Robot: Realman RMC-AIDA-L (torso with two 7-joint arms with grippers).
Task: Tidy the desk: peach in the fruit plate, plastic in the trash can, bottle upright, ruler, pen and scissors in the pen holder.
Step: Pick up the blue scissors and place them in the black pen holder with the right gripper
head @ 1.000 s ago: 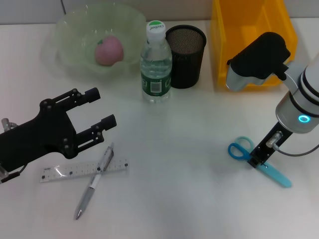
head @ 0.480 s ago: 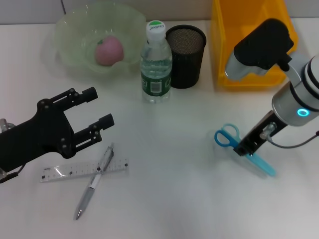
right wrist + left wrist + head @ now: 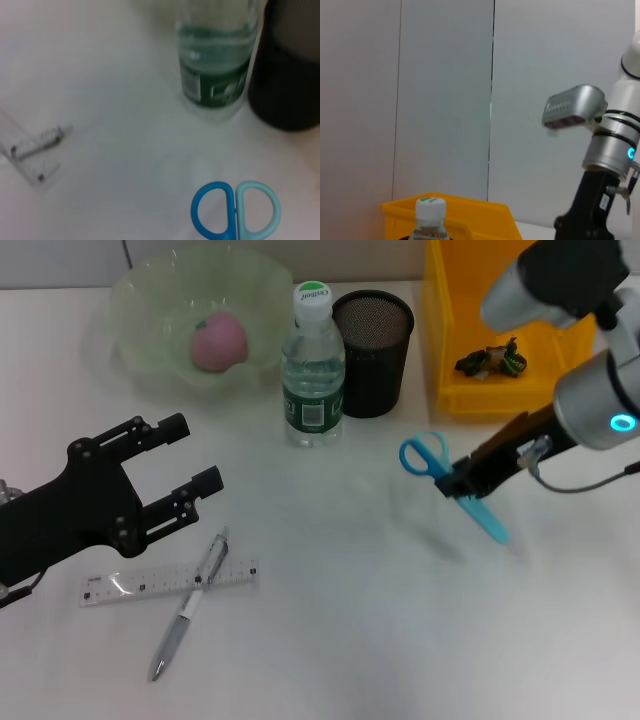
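Our right gripper (image 3: pixel 462 483) is clamped on the scissors (image 3: pixel 452 483) near their pivot and holds them clear of the worktop (image 3: pixel 330 620), blue handles (image 3: pixel 235 210) pointing toward the bottle (image 3: pixel 313 365), covered blade tip slanting down and away. The black mesh pen holder (image 3: pixel 372 352) stands just beside the upright bottle, with the yellow trash can (image 3: pixel 500 330) on its other side.

To do this step well, we judge that we should lift until the blade tip clears the holder's rim, turn the wrist so the blades point straight down, centre over the opening, lower, and only then release. We should approach from the trash can side, since a sweep past the bottle could topple it.

Our left gripper (image 3: pixel 175 475) hovers open above the worktop near the ruler (image 3: pixel 125 585) and the pen (image 3: pixel 190 605), which lies crossed over the ruler. The peach (image 3: pixel 219 341) sits in the fruit plate (image 3: pixel 140 300).
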